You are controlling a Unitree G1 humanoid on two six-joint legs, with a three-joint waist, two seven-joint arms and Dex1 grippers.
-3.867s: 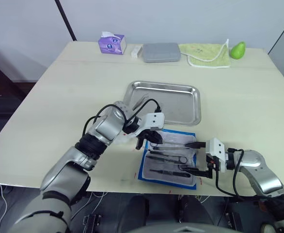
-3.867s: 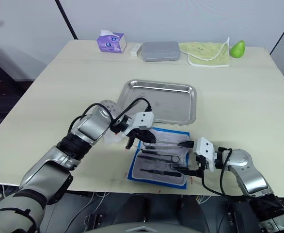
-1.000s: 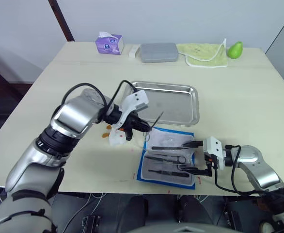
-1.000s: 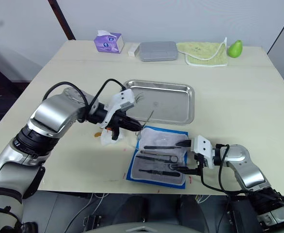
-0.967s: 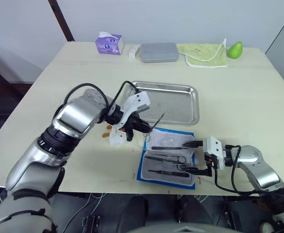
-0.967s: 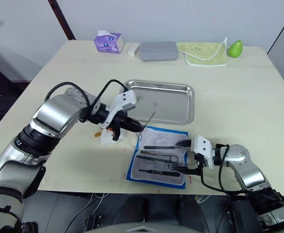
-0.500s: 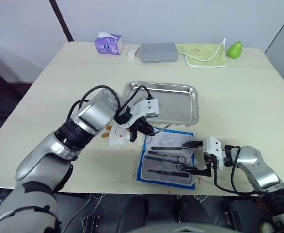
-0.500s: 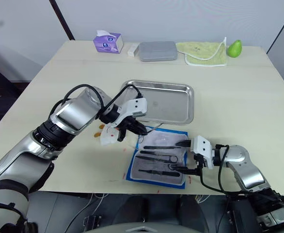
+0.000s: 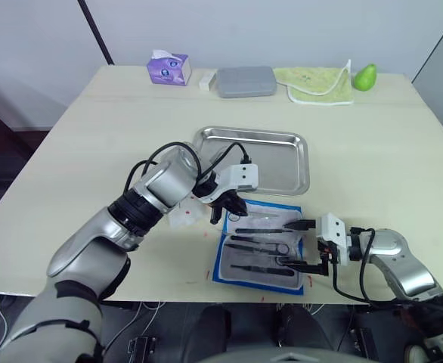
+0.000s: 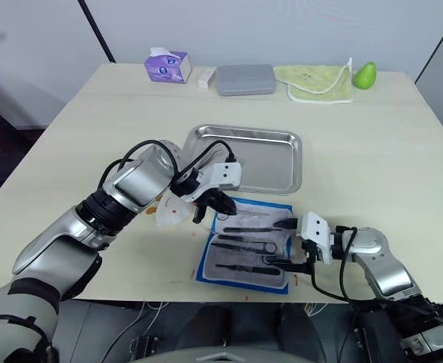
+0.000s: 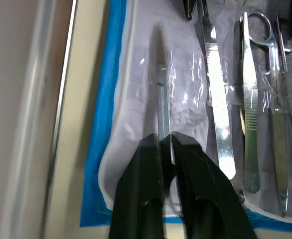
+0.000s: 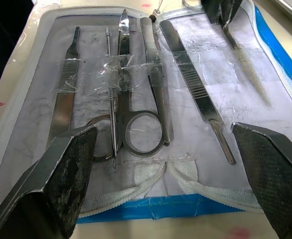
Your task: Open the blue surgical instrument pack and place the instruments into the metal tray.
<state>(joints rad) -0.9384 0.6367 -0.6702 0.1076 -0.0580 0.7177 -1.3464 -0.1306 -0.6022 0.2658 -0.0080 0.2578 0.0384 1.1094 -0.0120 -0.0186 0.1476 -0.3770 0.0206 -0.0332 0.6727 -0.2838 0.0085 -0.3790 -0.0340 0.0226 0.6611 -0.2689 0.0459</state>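
Two grippers work at the pack, which lies open on the table just in front of the tray, its blue border framing a whitish clear sheet. We see the instruments lying side by side on that sheet under strips of clear tape: scissors with ring handles, flat forceps, a scalpel-like handle and a thin probe. Our left gripper sits at the pack's far left corner, nearest the tray, and in the left wrist view its fingers are pressed almost together on the near end of a slender tool lying along the pack's blue edge (whether the tool is lifted off the sheet, we cannot tell). Our right gripper hovers at the pack's right edge with its fingers spread wide apart, gripping nothing. The tray holds at least one slender metal instrument at its left end. A crumpled whitish wrapper lies on the table just left of the pack. Along the far edge stand a purple tissue box, a grey case, a yellow-green cloth and a green pear.
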